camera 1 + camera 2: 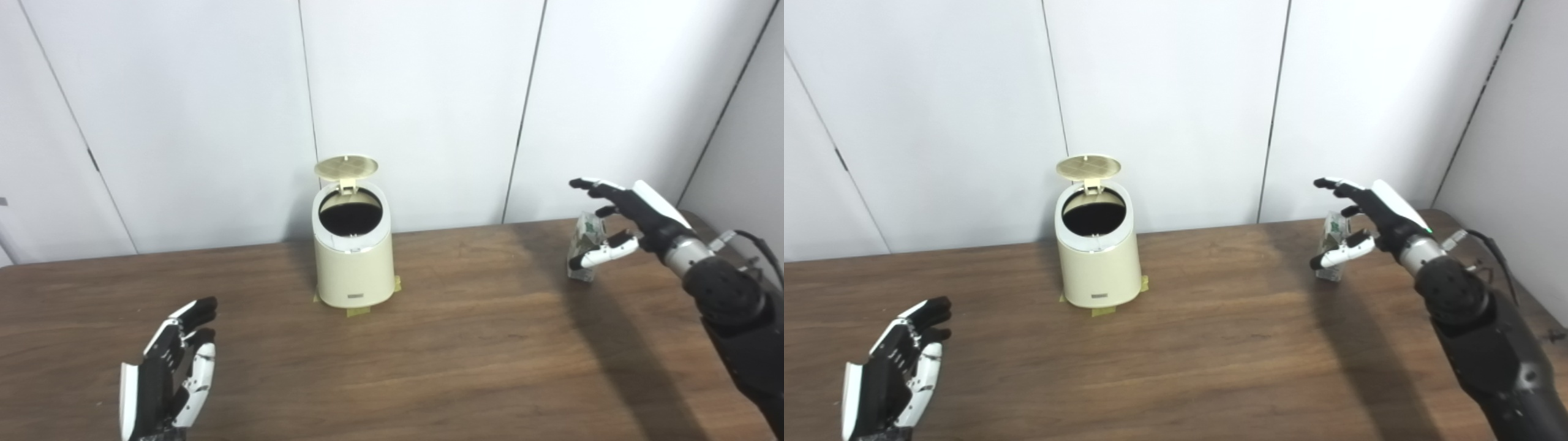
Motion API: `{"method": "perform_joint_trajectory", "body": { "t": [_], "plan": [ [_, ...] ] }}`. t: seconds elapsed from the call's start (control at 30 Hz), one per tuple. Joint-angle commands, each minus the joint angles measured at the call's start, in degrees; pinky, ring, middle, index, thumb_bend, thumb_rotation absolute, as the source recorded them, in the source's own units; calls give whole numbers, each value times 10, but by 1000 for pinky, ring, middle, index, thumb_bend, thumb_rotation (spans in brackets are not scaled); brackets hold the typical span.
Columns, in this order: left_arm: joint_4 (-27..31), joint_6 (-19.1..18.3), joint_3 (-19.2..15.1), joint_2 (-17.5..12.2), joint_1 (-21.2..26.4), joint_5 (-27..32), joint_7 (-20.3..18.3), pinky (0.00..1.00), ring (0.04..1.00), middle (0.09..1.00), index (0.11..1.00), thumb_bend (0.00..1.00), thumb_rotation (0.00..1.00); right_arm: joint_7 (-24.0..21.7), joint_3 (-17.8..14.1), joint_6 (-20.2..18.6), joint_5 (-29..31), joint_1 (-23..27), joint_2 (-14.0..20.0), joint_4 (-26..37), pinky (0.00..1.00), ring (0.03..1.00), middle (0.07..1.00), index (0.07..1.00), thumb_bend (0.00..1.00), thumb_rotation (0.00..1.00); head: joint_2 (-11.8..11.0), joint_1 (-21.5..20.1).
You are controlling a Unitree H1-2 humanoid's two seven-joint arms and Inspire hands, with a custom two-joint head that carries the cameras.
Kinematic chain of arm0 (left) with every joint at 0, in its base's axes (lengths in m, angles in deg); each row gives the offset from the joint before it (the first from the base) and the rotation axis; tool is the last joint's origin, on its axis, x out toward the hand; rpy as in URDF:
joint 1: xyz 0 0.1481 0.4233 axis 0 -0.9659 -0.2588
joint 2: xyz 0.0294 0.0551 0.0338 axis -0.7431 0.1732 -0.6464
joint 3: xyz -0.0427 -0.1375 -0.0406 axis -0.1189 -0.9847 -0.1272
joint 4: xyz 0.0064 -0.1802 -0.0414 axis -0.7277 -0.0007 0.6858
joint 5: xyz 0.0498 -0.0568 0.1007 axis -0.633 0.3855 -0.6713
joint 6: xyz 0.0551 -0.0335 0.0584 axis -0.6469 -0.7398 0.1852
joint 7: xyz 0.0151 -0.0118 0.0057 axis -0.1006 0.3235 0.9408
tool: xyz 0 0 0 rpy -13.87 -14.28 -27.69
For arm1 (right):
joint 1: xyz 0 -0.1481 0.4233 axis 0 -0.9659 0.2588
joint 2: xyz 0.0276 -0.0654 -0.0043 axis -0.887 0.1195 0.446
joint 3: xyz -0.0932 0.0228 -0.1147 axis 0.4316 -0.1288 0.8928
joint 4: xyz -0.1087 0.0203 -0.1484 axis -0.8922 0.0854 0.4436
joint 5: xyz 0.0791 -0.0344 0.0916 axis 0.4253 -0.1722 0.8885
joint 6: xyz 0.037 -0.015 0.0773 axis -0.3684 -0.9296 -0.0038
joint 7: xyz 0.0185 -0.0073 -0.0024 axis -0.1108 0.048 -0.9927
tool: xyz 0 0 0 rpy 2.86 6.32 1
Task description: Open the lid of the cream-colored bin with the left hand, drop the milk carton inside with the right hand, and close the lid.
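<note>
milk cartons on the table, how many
1: the milk carton stands upright on the table's far right side, behind the open right hand. The bin's inside is dark.

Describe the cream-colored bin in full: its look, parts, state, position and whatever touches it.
The cream-colored bin is a small, round, smooth container, seemingly plastic, standing upright on the wooden table near the wall. Its round lid is flipped up on a rear hinge, exposing a dark interior. A small label sits low on the front. Yellow tape strips show at its base. Neither hand touches it.
</note>
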Motion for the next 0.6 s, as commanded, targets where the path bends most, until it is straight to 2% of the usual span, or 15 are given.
{"method": "perform_joint_trajectory", "body": {
  "t": [0.0,0.03,0.17,0.27,0.3,0.37,0.43,0.57],
  "plan": [
    [-23,22,-7,-12,-7,-23,4,666,749,758,731,172,524,-3,4,29,-14,39,34,-10,715,857,892,844,981,7,0,-1],
    [-22,23,-7,-12,-7,-23,3,665,749,758,732,171,525,-3,8,35,-18,41,35,-17,703,851,889,838,980,10,0,-1],
    [-23,28,-7,-16,-8,-14,-3,677,756,763,737,172,549,-16,22,13,-28,54,39,-36,727,866,898,833,969,56,-2,-7],
    [-25,27,-9,-16,-8,-15,-3,679,757,764,740,157,547,-22,34,24,-33,70,41,-58,761,857,875,826,965,38,-5,-10],
    [-24,27,-9,-16,-8,-17,-2,677,755,763,738,150,505,-19,38,29,-39,74,41,-64,761,853,872,824,972,31,-5,-10],
    [-24,27,-9,-17,-9,-22,-2,674,753,761,736,148,485,-13,45,38,-51,80,42,-69,761,846,867,819,979,37,-5,-12],
    [-25,28,-9,-18,-10,-20,-3,680,760,768,737,144,485,-4,46,47,-59,82,42,-61,741,825,854,808,991,62,-5,-12],
    [-26,25,-10,-19,-10,-17,-5,694,769,773,739,159,525,1,38,26,-81,74,43,5,735,800,818,786,997,29,-5,-16]
  ]
}}
